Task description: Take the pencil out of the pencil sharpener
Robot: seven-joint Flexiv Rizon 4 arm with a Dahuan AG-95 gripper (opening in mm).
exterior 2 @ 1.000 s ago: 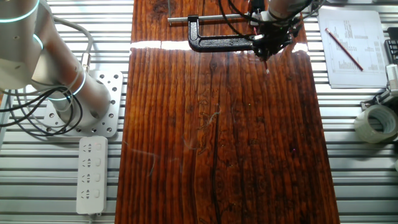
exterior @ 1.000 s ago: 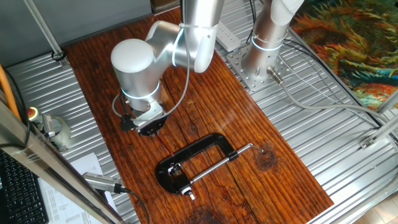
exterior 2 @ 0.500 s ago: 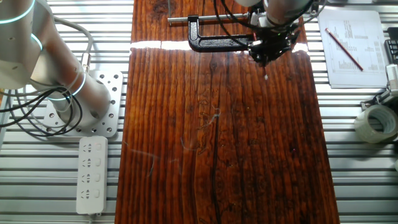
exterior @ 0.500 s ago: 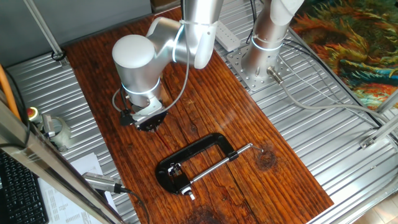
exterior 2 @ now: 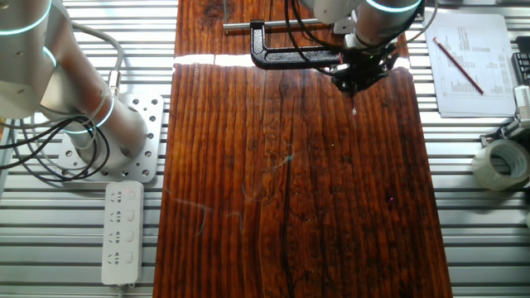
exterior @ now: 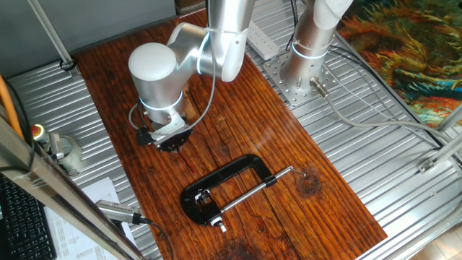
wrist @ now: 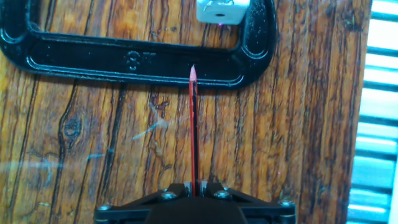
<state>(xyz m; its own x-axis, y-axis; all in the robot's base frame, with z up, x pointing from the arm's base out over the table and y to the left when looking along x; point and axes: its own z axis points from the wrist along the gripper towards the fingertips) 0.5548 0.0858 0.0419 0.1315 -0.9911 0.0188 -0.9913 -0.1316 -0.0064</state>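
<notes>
In the hand view my gripper [wrist: 194,185] is shut on the blunt end of the pencil [wrist: 193,124], a thin dark-red stick. Its sharpened tip points at the black C-clamp [wrist: 124,61] and lies over the clamp's frame. The pencil sharpener [wrist: 221,9], a small pale metal block, sits in the clamp's jaw at the top edge, a clear gap beyond the tip. In one fixed view the gripper [exterior: 172,143] hangs low over the wooden table [exterior: 238,130], up-left of the clamp [exterior: 227,184]. In the other fixed view the gripper [exterior 2: 356,81] is just in front of the clamp [exterior 2: 290,56].
The clamp's long silver screw rod [exterior: 253,191] reaches toward the right. A paper sheet [exterior 2: 468,62] with a red pen and a tape roll [exterior 2: 501,161] lie on the metal surface beside the table. A power strip [exterior 2: 122,232] lies on the other side.
My gripper has drawn back from the clamp with the pencil in it, so the gap between pencil tip and sharpener has widened. The clamp has not moved.
</notes>
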